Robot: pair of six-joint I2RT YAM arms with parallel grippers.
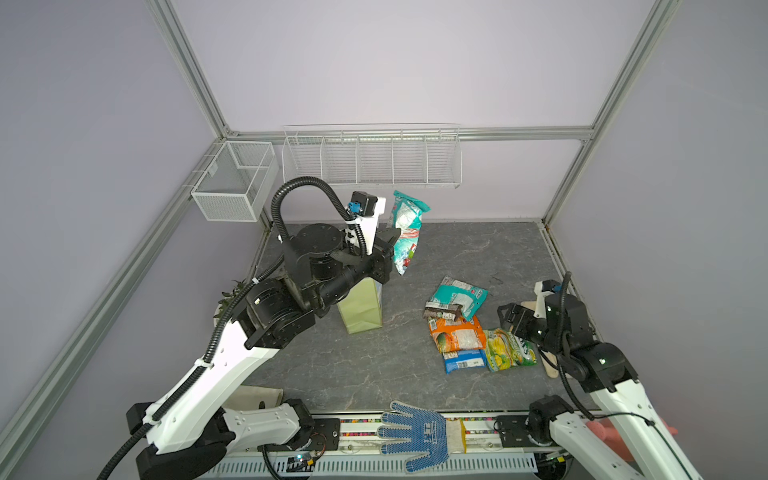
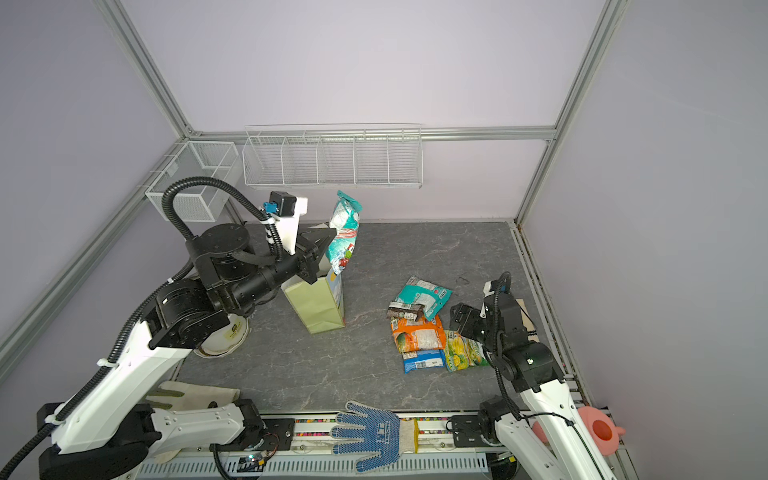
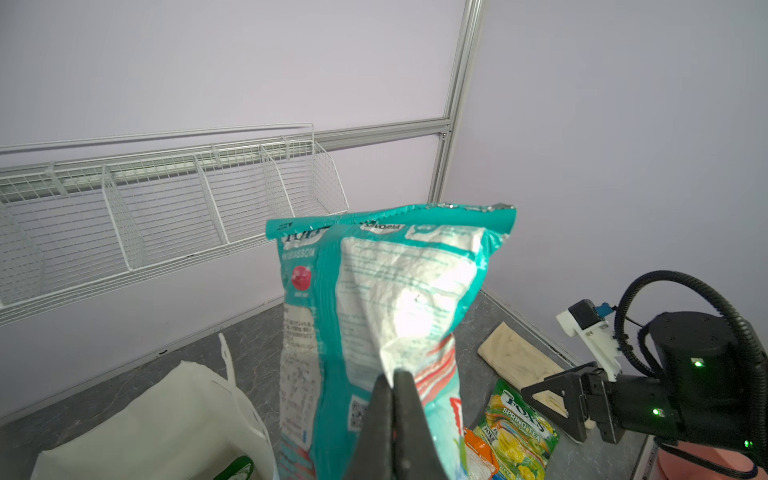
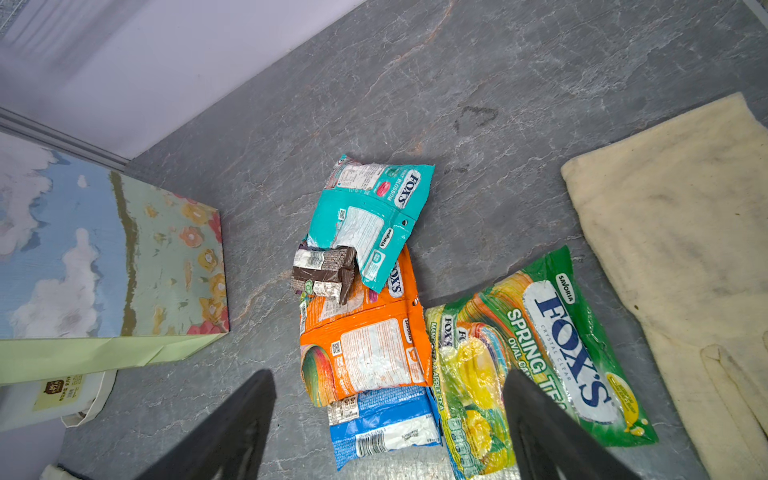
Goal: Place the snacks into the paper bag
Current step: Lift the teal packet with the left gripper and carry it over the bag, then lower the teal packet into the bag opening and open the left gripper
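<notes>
Snacks count six: one teal packet (image 1: 406, 232) pinched aloft by the left gripper (image 1: 392, 243) beside the single paper bag (image 1: 360, 313); five lie heaped together: another teal packet (image 1: 459, 296), brown bar (image 1: 442, 311), orange packet (image 1: 457, 336), blue packet (image 1: 463, 362), green packet (image 1: 510, 348). Right gripper (image 1: 509, 316) gapes empty beside them.

Upright paper bag (image 1: 359, 309), teal packet (image 1: 405, 232) aloft near its mouth, five other snacks (image 1: 457, 336) heaped well apart.
</notes>
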